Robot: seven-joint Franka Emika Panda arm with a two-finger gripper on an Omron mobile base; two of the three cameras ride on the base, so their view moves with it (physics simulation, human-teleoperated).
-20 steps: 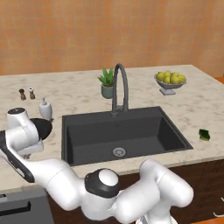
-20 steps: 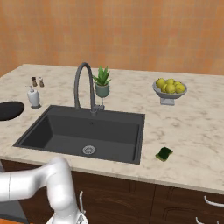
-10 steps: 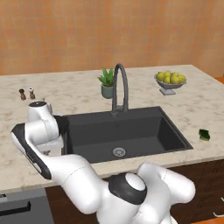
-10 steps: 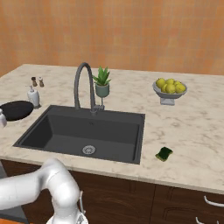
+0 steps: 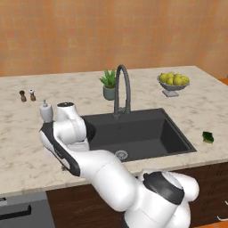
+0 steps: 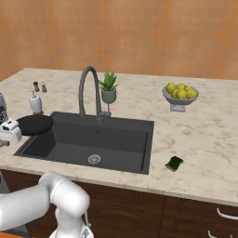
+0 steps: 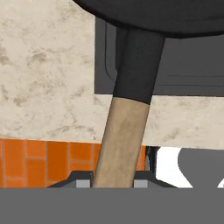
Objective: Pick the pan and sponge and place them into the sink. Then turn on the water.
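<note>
Tool (image 7: 113, 181) pinching light wooden handle of round shallow black frying pan (image 6: 35, 124), fingers (image 7: 78, 178) pressed against handle on both sides. Pan raised off beige marble surface (image 6: 200, 139), over left rim of large rectangular dark grey sink (image 6: 116, 139). Tiny dark green rectangular sponge (image 6: 175, 163) lies on surface just right of sink, near front edge. Tall dark arched faucet (image 6: 89, 90) behind sink.

One pan (image 6: 35, 124), one sponge (image 6: 175, 163), one sink (image 6: 139, 155), one faucet (image 6: 88, 88), one potted plant (image 6: 109, 88), one fruit bowl (image 6: 180, 95), one soap bottle (image 6: 35, 102), two small shakers (image 6: 39, 87).
</note>
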